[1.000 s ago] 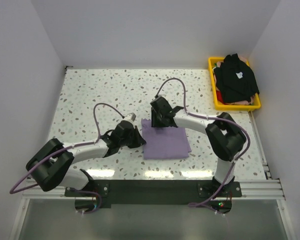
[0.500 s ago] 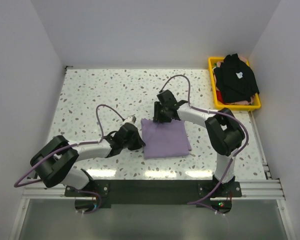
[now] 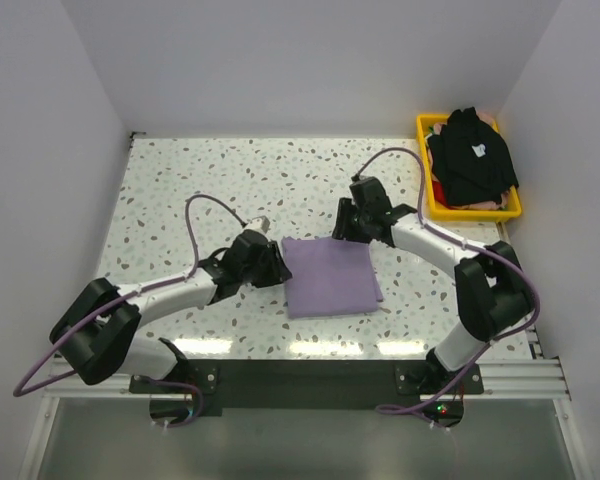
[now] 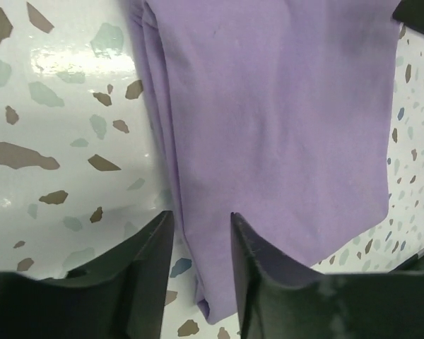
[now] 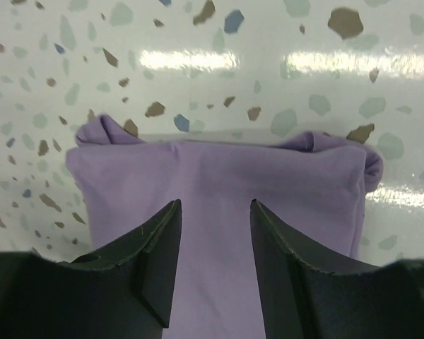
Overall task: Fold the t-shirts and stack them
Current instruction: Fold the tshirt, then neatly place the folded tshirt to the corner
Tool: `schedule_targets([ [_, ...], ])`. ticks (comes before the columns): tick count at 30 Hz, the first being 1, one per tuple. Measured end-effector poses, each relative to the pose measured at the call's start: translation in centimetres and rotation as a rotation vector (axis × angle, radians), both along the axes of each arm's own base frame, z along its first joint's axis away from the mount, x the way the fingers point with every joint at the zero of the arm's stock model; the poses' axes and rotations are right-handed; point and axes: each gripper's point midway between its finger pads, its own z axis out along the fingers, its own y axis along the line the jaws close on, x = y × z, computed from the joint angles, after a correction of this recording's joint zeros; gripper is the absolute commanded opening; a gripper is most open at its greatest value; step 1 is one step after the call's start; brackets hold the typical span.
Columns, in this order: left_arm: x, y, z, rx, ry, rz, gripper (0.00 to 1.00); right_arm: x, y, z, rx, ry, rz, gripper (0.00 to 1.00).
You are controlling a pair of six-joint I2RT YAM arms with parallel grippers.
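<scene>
Snag risk: lavender t-shirt (image 3: pixel 332 278) edge is being straddled by left gripper (image 4: pixel 201 219), jaws apart; fold could be dragged open. Right gripper (image 5: pixel 215 206) jaws apart at t-shirt's far edge.

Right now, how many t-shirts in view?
2: the lavender t-shirt, folded on the table; the black t-shirt, heaped in the yellow basket. Other cloth under it may be shirts.

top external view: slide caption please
Folded lavender t-shirt lies flat on the speckled table, with both arms' jaws open at its edges; a black t-shirt waits in the yellow basket.
</scene>
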Motion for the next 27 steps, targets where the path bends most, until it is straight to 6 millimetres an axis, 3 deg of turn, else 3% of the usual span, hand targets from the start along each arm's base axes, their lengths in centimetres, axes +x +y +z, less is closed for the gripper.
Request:
schedule_targets([
  [3, 0.3, 0.5, 0.1, -0.004, 0.005, -0.004, 0.58, -2.1, -1.1, -2.8, -0.044, 0.068, 0.002, 0.48],
  [7, 0.1, 0.4, 0.1, -0.017, 0.017, -0.042, 0.64, -4.2, -3.0, -5.3, -0.106, 0.134, -0.017, 0.48],
  [11, -0.2, 0.0, -0.3, -0.023, 0.031, -0.083, 0.65, -5.1, -4.2, -5.6, -0.130, 0.137, -0.036, 0.48],
  [17, 0.0, -0.1, -2.8, 0.011, 0.094, -0.094, 0.65, -4.8, -5.9, -5.1, -0.132, 0.120, -0.081, 0.48],
  [22, 1.2, -1.2, -2.7, -0.004, 0.078, -0.099, 0.63, -5.0, -7.9, -6.1, -0.135, 0.152, -0.125, 0.48],
  [27, 2.2, -2.1, -2.8, -0.018, 0.066, -0.103, 0.61, -4.9, -8.1, -7.5, -0.118, 0.189, -0.129, 0.45],
])
